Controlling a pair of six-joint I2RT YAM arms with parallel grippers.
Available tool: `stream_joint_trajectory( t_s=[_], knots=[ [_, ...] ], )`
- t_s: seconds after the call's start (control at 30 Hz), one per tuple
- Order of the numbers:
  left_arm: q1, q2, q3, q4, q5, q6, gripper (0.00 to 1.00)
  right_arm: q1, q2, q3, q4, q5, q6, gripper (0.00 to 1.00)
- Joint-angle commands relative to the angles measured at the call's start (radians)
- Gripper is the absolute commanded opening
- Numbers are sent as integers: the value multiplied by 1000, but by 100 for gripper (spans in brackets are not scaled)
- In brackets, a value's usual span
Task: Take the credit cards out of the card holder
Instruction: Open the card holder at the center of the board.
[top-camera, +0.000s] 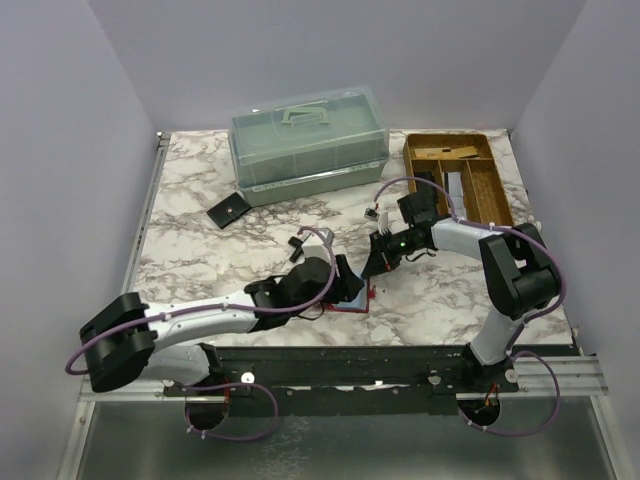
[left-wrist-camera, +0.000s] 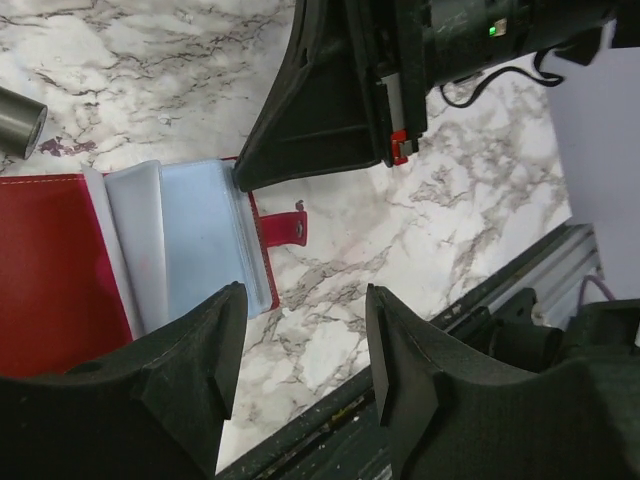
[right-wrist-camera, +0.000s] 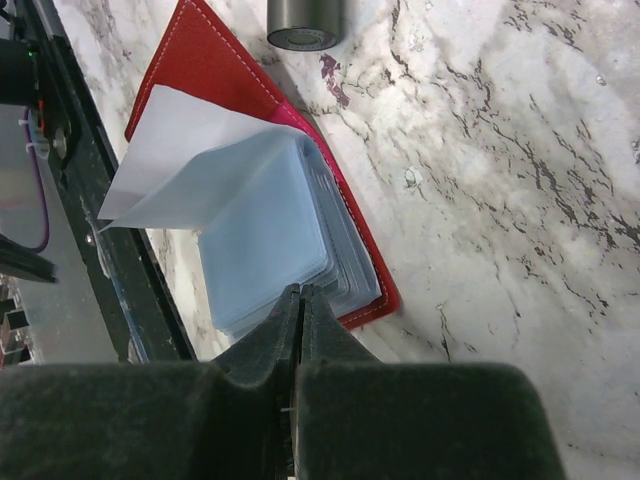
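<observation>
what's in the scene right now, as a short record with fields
holder: red, lying open on the table
sleeves: pale blue stack, fanned, a white leaf lifted
cards: cannot be told apart from the sleeves
left gripper: open, one finger over the holder, nothing between the fingers
right gripper: shut, tip at the sleeves' edge
behind: green box, wooden tray
</observation>
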Motion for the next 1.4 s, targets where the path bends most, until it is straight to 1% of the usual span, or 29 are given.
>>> stream_joint_trajectory(
  t_s=[0.0, 0.17, 0.3, 0.43, 0.6, 0.77, 0.83, 0.9, 1.1, 1.37],
  knots=[
    [-21, 153, 95, -14, 22, 42, 56, 3, 15, -3, 9, 47, 26, 0],
    [-38, 309, 200, -183, -123, 27, 61, 2, 22, 0, 10, 47, 38, 0],
    [-47, 394, 252, -254, -180, 31, 62, 3, 23, 2, 5, 47, 36, 0],
    [-64, 461, 321, -343, -233, 46, 69, 3, 26, 4, 6, 40, 35, 0],
    [-82, 533, 390, -444, -297, 55, 69, 3, 28, 3, 5, 31, 34, 0],
    [-81, 577, 408, -476, -293, 38, 64, 3, 28, 4, 2, 31, 31, 0],
    [-82, 574, 406, -480, -289, 27, 61, 3, 29, 3, 2, 30, 29, 0],
    [-82, 556, 399, -482, -288, 14, 60, 3, 30, 5, 1, 30, 28, 0],
    [-79, 507, 368, -476, -278, -8, 62, 3, 37, 9, -4, 27, 23, 0],
    [-66, 477, 319, -423, -192, -27, 69, 5, 32, 6, -5, 22, 21, 0]
  ],
)
